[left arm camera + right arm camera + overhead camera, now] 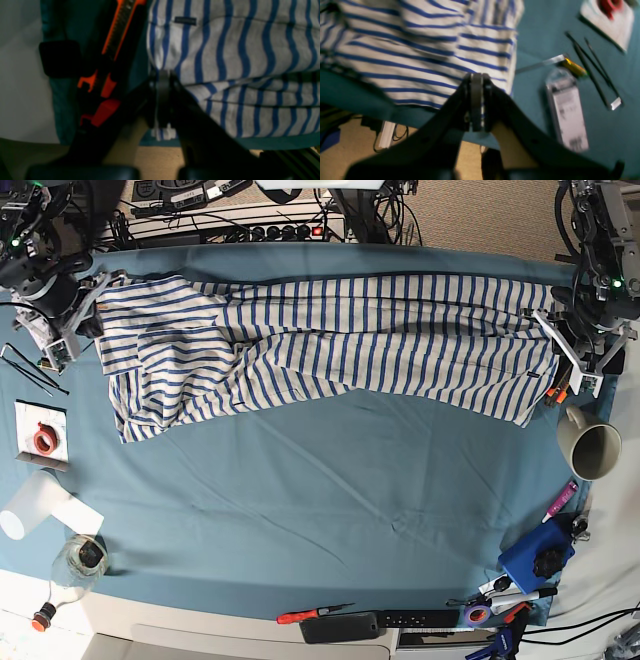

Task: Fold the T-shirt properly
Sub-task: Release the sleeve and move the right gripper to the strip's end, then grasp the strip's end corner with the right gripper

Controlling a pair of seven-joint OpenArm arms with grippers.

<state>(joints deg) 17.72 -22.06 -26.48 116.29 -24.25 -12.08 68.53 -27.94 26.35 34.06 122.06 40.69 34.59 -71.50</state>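
Observation:
The white T-shirt (350, 330) with blue stripes lies stretched lengthwise across the far half of the teal tablecloth (300, 510). My left gripper (551, 340) is at the shirt's right end. In the left wrist view the gripper (162, 76) is shut on nothing, and the striped cloth (237, 50) lies flat below the pads. My right gripper (86, 310) is at the shirt's left end. In the blurred right wrist view its jaws (476, 76) stand almost together at the hem of the shirt (420, 50), with a sliver of stripe in the narrow slit.
A beige mug (590, 448) stands just right of the shirt's right end, with an orange box cutter (120, 32) beside the left gripper. At the left lie black tweezers (592, 72), a plastic packet (567, 115), a tape card (40, 438) and a clear cup (30, 505). Tools line the front edge.

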